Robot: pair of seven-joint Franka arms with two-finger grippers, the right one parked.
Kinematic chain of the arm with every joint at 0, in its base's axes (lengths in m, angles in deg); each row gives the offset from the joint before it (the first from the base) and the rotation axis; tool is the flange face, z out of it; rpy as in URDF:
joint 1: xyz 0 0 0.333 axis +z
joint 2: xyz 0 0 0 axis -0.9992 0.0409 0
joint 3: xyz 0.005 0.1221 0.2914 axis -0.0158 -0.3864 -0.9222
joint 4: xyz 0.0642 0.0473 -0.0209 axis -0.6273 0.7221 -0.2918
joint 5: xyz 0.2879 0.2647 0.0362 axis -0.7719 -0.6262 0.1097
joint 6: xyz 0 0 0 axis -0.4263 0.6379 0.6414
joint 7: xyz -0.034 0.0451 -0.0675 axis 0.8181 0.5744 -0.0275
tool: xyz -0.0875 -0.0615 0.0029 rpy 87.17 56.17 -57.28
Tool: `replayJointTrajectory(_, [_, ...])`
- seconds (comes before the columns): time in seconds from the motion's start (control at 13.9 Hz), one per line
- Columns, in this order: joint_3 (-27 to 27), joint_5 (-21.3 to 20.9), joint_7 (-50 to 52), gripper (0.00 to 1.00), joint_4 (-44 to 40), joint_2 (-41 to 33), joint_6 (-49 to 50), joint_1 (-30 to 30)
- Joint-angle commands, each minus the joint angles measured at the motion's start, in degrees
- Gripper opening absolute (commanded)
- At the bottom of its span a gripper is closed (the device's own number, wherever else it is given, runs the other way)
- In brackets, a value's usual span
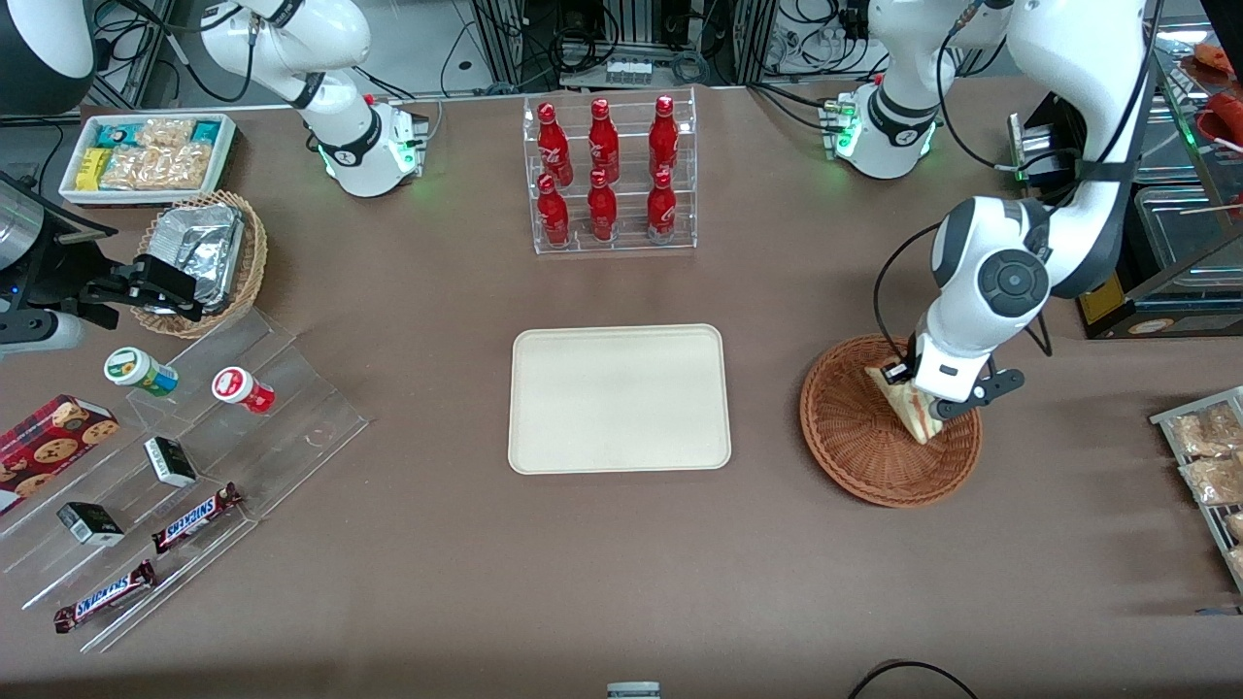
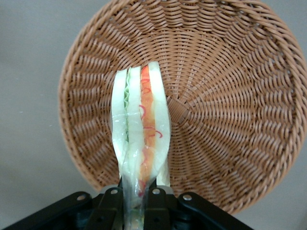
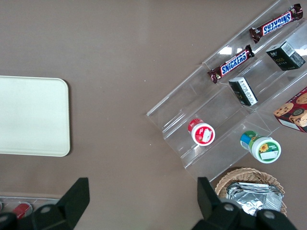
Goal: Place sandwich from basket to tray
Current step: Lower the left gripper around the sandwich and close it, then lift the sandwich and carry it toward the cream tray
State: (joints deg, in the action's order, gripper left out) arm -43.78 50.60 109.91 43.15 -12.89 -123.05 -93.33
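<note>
Over the basket (image 1: 874,456) rim, claw (image 1: 934,400) clamped on sandwich (image 2: 141,134); tray (image 1: 544,447) bare, well apart

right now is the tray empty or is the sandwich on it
Empty: the tray is bare; the sandwich is pinched in the gripper, over the basket.

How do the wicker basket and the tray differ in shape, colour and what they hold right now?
The basket is round, woven and reddish-brown; the tray is rectangular, smooth and cream-white. The basket has the sandwich over it, gripped by the hand; the tray holds nothing. The basket lies toward the working arm's end, the tray mid-table. Both are shallow and rest flat on the table.
</note>
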Motion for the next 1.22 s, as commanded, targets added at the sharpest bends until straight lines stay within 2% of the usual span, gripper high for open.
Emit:
replayJointTrajectory(0.0, [1.30,-0.82,-1.83,0.00,-2.26,-3.26,6.42,-0.21])
replayJointTrajectory(0.36, [6.12,-0.82,-1.75,0.00,-10.25,-5.11,20.31,-1.70])
replayJointTrajectory(0.58, [13.31,-0.46,-0.52,0.00,-13.95,-4.50,23.75,-1.70])
replayJointTrajectory(0.72, [17.45,-0.38,1.32,0.00,-15.01,-3.80,23.84,-2.31])
replayJointTrajectory(1.15, [19.84,-0.03,0.71,0.00,-19.41,3.23,19.73,-10.66])
